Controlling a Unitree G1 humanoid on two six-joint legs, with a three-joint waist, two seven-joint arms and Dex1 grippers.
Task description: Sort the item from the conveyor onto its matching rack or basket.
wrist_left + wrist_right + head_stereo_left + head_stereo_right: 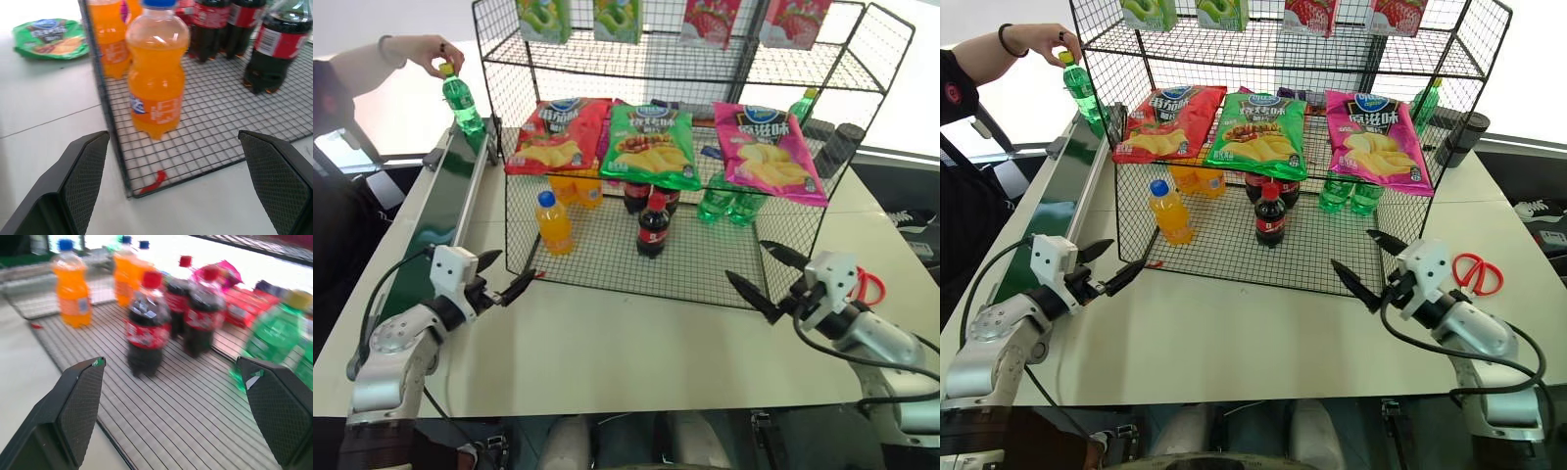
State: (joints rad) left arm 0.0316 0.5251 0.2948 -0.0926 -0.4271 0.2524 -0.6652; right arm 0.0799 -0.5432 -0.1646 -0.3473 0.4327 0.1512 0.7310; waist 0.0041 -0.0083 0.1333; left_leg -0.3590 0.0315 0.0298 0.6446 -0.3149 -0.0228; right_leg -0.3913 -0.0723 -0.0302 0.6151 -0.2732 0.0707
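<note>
Meanwhile a person's hand holds the green bottle over the conveyor; both claws gape empty.

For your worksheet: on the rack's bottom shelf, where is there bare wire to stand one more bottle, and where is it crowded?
Bare wire: the front strip of the rack between the orange bottle and the cola bottle, and the front right corner before the green bottles. Crowded: the back row, where orange, cola and green bottles stand close together under the chip bags.

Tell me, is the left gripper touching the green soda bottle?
Apart. In the left eye view the left gripper hangs near the rack's corner; a person's hand holds the green soda bottle above the conveyor.
</note>
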